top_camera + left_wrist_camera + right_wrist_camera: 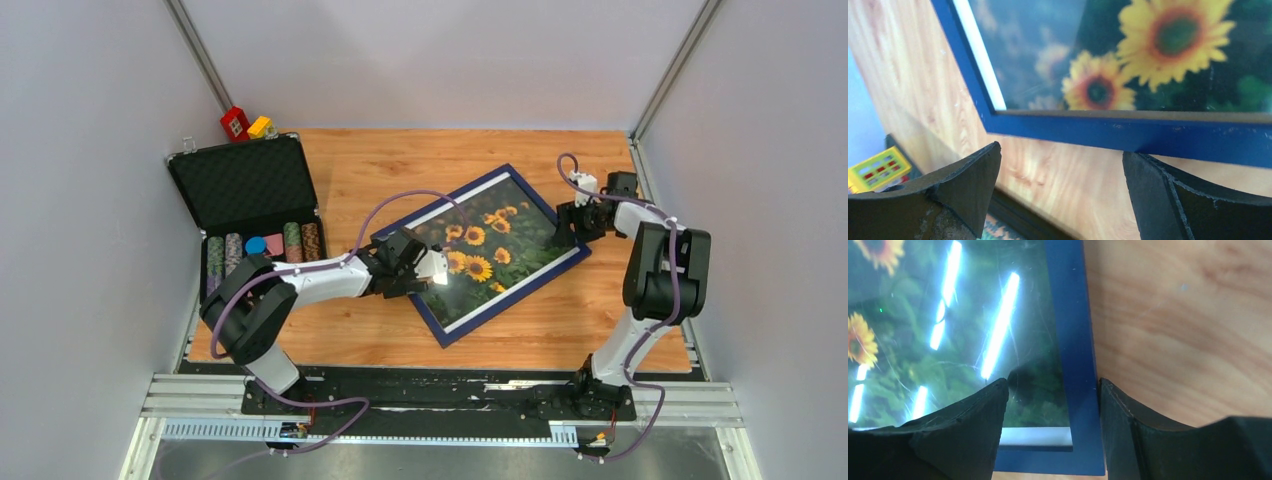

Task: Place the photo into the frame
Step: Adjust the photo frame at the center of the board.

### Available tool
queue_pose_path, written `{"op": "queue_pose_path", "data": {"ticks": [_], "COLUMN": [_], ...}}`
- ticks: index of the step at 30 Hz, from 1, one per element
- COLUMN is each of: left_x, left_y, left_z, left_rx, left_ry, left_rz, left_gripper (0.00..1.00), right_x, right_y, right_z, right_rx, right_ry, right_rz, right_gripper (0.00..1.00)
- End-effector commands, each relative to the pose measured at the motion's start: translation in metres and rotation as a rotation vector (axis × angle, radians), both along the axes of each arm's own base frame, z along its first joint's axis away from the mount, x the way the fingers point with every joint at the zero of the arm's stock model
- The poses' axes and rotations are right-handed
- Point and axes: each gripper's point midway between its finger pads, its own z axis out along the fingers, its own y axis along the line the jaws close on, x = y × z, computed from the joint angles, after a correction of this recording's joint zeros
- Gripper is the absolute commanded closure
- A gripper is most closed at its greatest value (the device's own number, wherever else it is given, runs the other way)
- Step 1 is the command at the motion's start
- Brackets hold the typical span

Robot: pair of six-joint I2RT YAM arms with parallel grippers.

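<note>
The left gripper (431, 267) sits at the left edge of the frame (1148, 136), jaws spread wide with nothing between them. The frame lies flat on the wooden table (380, 160), navy front up, with the photo (490, 245) inside under the pane (glare streaks across it). At the far right corner, the right gripper (1053, 400) straddles the blue border, fingers apart and not clamping. At the far left, a case of poker chips (245, 185) lies open.

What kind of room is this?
Probably a robot lab booth, not a house: plain grey walls box in a wooden table, with two robot arms bolted to a metal rail.
</note>
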Motion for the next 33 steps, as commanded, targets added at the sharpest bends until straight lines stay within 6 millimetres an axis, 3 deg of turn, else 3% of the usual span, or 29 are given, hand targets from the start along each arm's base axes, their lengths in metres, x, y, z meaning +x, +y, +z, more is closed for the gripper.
{"op": "queue_pose_path", "data": {"ticks": [1, 8, 14, 21, 33], "left_x": [0.029, 0.062, 0.069, 0.076, 0.106], "left_y": [0.001, 0.009, 0.014, 0.014, 0.017], "left_z": [-0.02, -0.016, -0.022, -0.025, -0.025], "left_rx": [0.016, -0.02, -0.021, -0.023, -0.026], "left_ry": [-0.039, -0.018, 0.007, 0.008, 0.023], "left_rz": [0.082, 0.194, 0.214, 0.227, 0.255], "left_gripper": [0.0, 0.0, 0.0, 0.0, 0.0], "right_x": [-0.067, -0.11, -0.141, -0.158, -0.184], "right_y": [0.046, 0.054, 0.069, 0.082, 0.083], "right_z": [0.002, 0.001, 0.004, 0.019, 0.017], "right_rx": [0.141, 0.147, 0.208, 0.266, 0.26], "right_ry": [0.147, 0.175, 0.187, 0.173, 0.228], "right_rz": [0.104, 0.163, 0.239, 0.339, 0.415], "right_gripper": [0.37, 0.34, 0.33, 0.3, 0.26]}}
